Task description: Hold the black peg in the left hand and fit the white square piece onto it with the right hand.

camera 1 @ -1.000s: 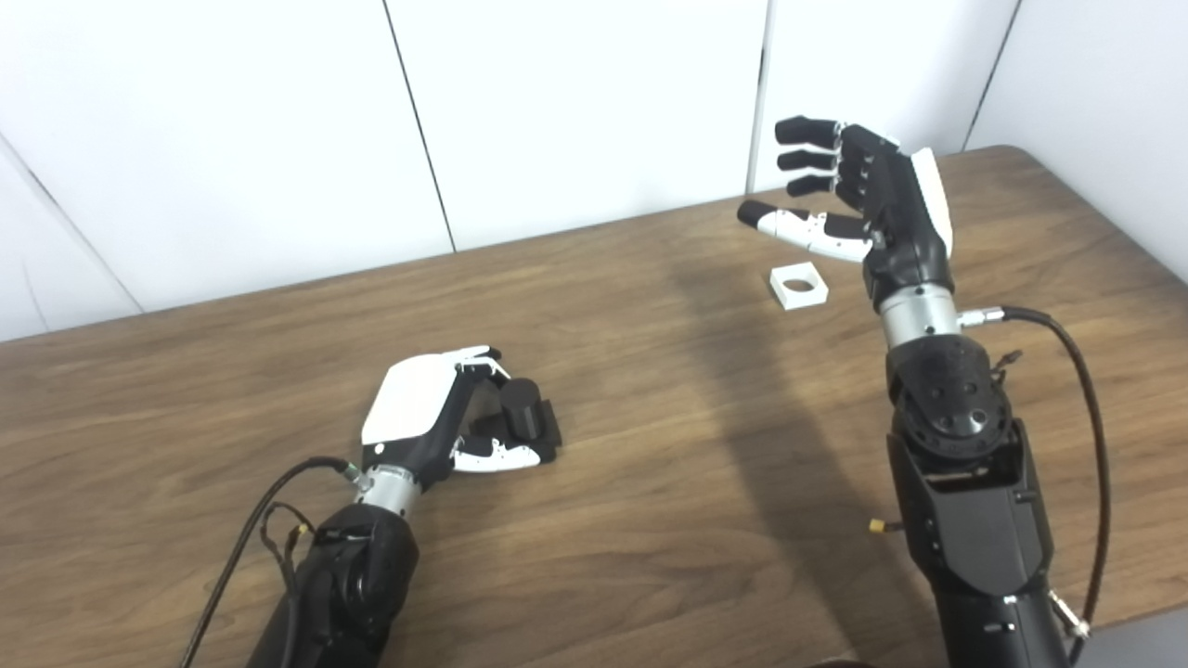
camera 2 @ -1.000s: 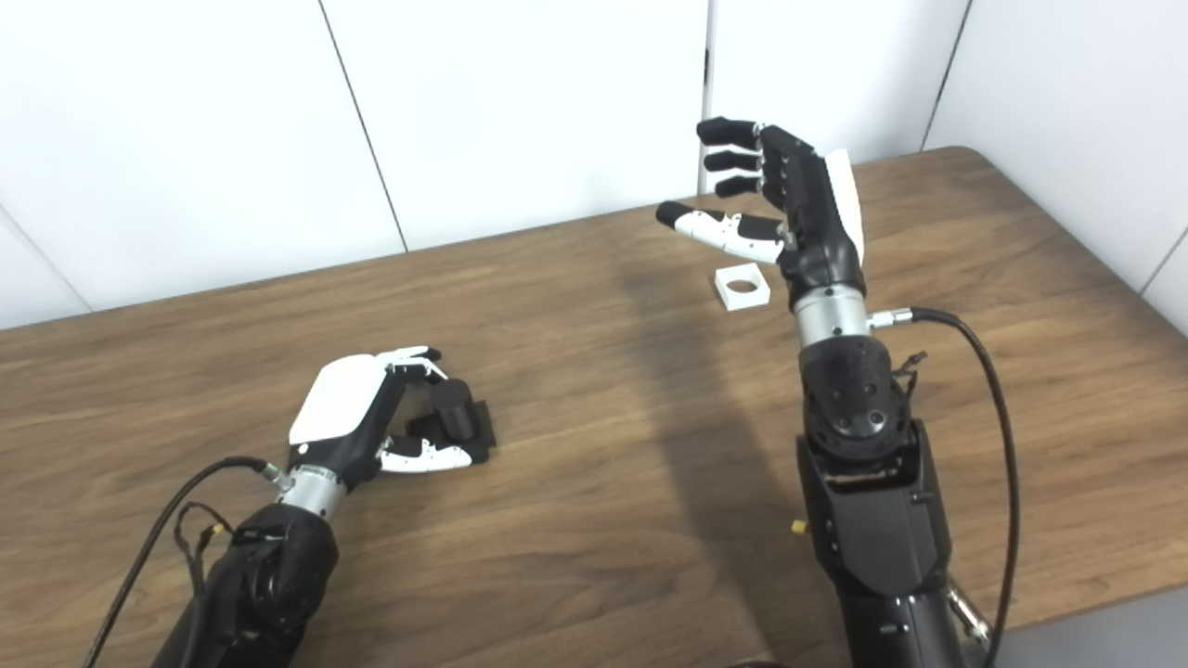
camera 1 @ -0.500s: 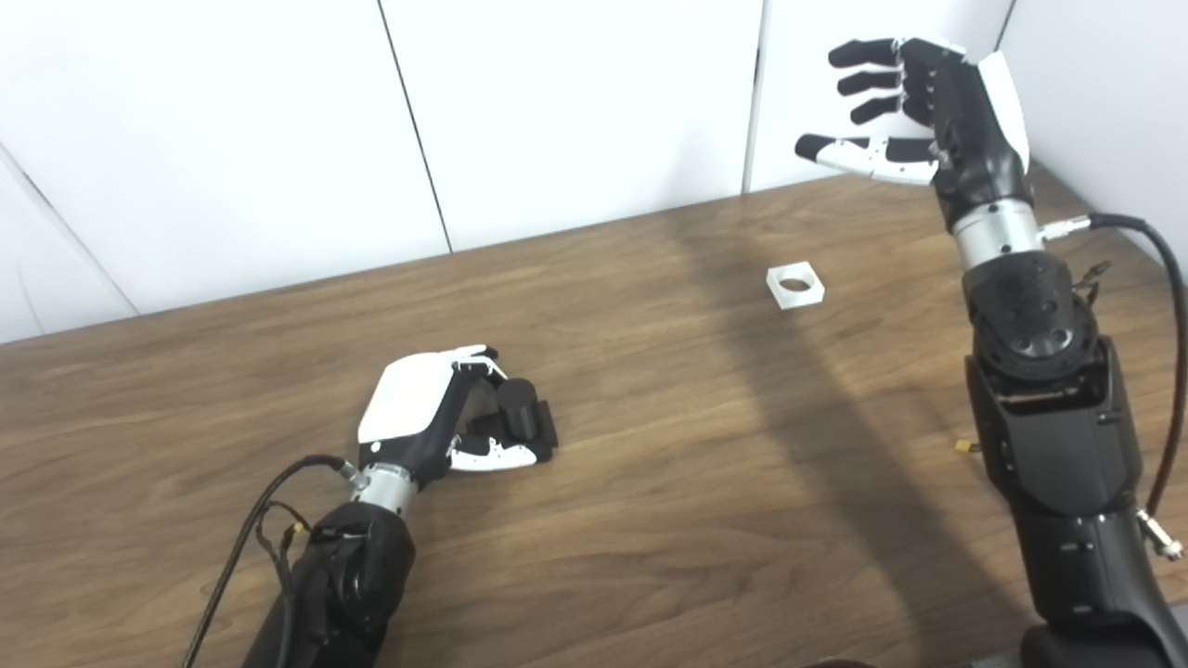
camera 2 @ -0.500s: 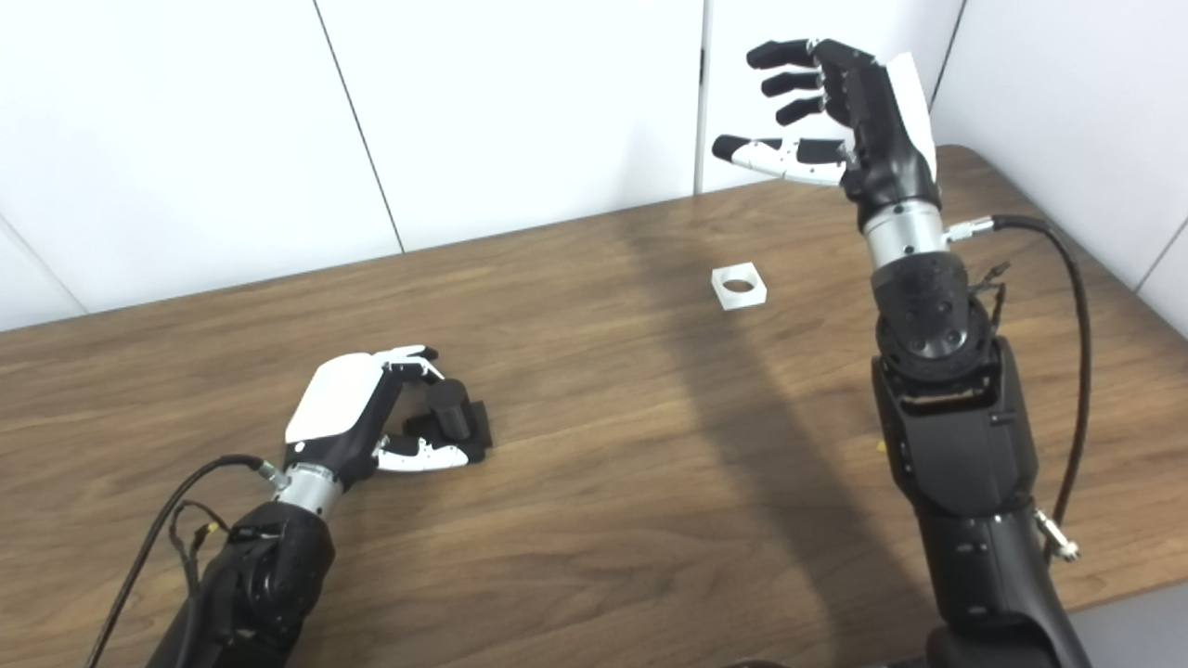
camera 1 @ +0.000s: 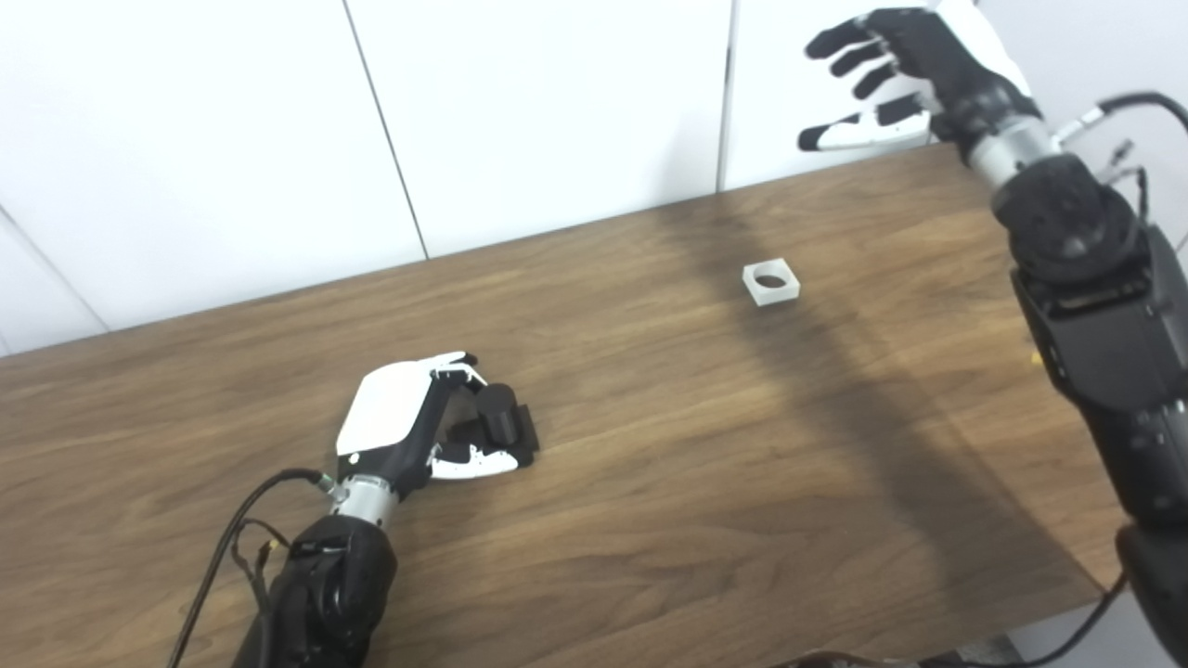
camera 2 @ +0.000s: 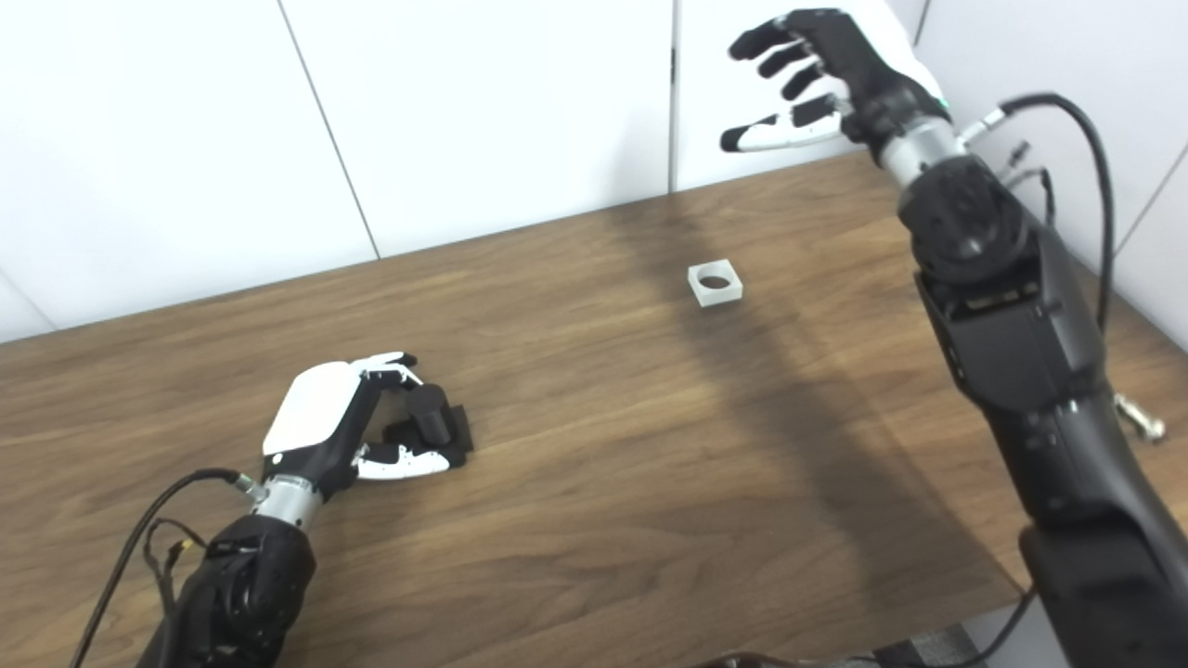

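The black peg (camera 1: 499,414) stands on its square base on the wooden table (camera 1: 668,464), at the front left. My left hand (camera 1: 394,427) lies on the table with its fingers curled round the peg and its thumb along the front of the base. The white square piece (camera 1: 770,283), which has a round hole, lies flat at the back right. My right hand (camera 1: 905,65) is open and empty, fingers spread. It is held high in front of the wall, well above and to the right of the white piece.
White wall panels (camera 1: 538,111) stand right behind the table's far edge. The table's right edge shows beyond my right forearm (camera 1: 1095,306). Cables hang from both wrists.
My right hand has risen up and to the right, away from the white piece. The camera has shifted a little. My left hand stays round the peg.
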Tool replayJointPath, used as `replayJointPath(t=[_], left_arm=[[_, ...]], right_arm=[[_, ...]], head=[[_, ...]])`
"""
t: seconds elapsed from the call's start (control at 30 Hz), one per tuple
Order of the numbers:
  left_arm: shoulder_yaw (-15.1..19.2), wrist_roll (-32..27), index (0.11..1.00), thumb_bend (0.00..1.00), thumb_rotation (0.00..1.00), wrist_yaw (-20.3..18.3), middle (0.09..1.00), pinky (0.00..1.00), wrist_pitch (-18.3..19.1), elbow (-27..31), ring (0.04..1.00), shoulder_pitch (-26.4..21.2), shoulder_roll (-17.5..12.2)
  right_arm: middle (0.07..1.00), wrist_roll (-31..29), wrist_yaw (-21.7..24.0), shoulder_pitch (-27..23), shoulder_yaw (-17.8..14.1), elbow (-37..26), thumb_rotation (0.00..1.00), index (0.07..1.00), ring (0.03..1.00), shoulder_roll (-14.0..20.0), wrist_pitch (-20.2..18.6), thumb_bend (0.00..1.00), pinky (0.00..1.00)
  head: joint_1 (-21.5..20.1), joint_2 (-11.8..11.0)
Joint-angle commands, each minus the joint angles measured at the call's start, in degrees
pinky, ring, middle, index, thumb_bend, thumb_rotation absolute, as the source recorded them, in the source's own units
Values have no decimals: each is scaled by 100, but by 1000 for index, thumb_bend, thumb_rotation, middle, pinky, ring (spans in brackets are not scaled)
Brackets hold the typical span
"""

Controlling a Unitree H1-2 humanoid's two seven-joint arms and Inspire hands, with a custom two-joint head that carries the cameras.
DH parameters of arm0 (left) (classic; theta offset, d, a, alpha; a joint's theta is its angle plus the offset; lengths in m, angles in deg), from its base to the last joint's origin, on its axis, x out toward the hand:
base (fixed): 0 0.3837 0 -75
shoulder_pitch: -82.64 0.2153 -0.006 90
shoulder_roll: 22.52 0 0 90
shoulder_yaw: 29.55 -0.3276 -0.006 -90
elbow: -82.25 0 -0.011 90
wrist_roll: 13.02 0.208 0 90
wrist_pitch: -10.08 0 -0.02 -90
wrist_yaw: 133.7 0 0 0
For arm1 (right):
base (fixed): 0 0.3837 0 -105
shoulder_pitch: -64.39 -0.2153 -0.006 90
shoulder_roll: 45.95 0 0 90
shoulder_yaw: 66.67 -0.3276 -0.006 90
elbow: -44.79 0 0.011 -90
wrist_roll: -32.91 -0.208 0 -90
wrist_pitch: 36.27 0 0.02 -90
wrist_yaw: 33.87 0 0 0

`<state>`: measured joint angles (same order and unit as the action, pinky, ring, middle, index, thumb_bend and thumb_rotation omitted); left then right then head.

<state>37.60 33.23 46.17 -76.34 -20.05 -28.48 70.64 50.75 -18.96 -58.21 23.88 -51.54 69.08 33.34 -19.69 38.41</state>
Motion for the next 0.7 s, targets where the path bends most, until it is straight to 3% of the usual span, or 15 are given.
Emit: replayJointPath(t=[0.0,0.17,0.3,0.43,0.67], left_arm=[[16,143,534,891,349,-190,840,795,315,-367,846,212,-340],[-18,169,536,888,350,-171,844,803,319,-370,846,226,-369],[-33,160,541,889,361,-152,844,790,297,-361,843,231,-388],[-46,148,542,894,358,-109,844,793,289,-397,841,230,-385],[-86,130,536,888,351,-72,842,780,297,-387,841,230,-383]], right_arm=[[776,173,306,-462,150,114,61,683,751,474,330,741,637],[803,620,796,-757,722,585,117,707,816,857,585,782,719],[847,961,1240,-934,1096,775,155,742,874,1044,520,771,733],[883,1254,1630,-1112,1415,1031,165,772,879,1092,604,799,702],[908,1474,2077,-1357,1751,1553,190,795,912,1018,779,848,741]], head=[[-13,-9],[-56,-49],[-56,-49],[-61,-73],[-37,-95]])
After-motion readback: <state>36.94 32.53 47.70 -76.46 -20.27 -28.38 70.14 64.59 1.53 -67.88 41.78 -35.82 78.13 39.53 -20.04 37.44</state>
